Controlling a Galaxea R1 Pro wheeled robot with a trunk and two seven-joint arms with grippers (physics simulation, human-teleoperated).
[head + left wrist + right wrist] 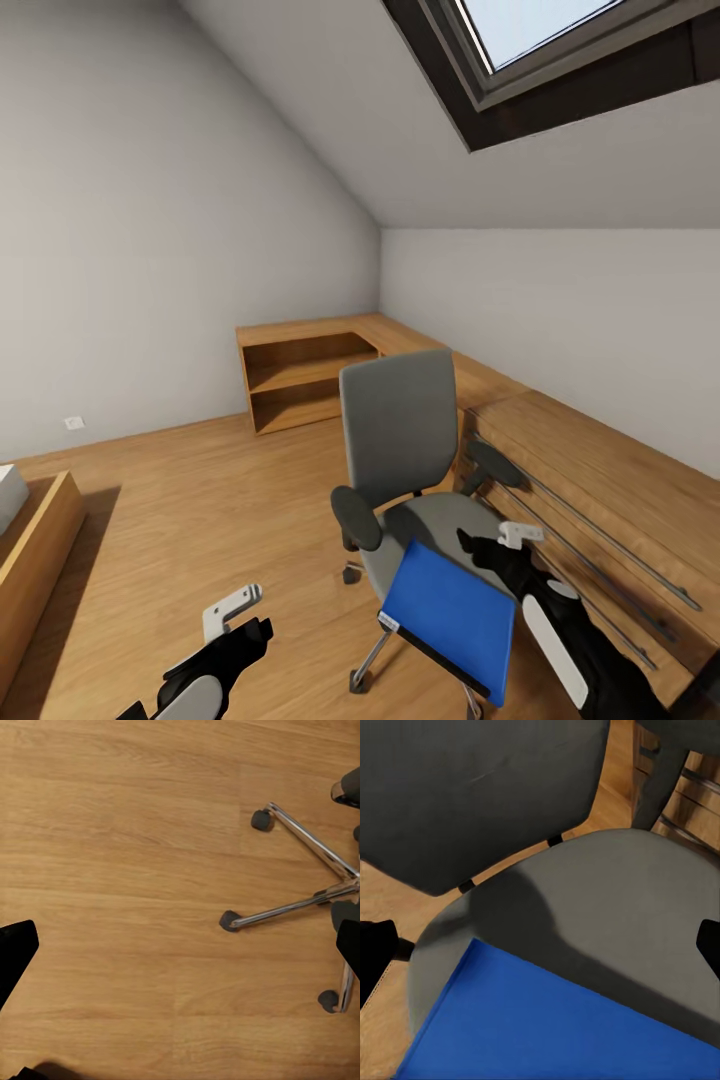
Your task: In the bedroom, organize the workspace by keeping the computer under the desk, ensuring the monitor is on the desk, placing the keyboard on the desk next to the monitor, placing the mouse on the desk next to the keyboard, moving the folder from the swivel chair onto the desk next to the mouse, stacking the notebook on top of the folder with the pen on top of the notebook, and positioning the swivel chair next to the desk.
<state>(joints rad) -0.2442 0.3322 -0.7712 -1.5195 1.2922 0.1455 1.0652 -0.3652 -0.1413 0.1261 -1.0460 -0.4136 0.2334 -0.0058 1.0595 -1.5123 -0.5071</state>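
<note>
The folder [450,615], flat and bright blue with a small white label at one corner, lies on the seat of the swivel chair [398,430], overhanging the seat's front edge toward the robot. In the right wrist view the folder [562,1020] covers the near part of the grey seat, with the chair's backrest [480,787] rising behind it.

The right gripper [500,545] hovers just above the seat beside the folder's far corner; its jaws stand apart, with dark fingertips [375,952] showing at either edge of the right wrist view and nothing between them.

The left gripper [240,615] hangs low over the wood floor [200,500], well apart from the chair. Its jaws are apart too, with the chrome star base [307,881] and castors beyond them.

The chair stands close beside a long wooden drawer chest [590,470] with metal rail handles, which runs along the right wall to an open wooden shelf unit [300,375] in the corner. A skylight [540,40] is set in the sloped ceiling.
</note>
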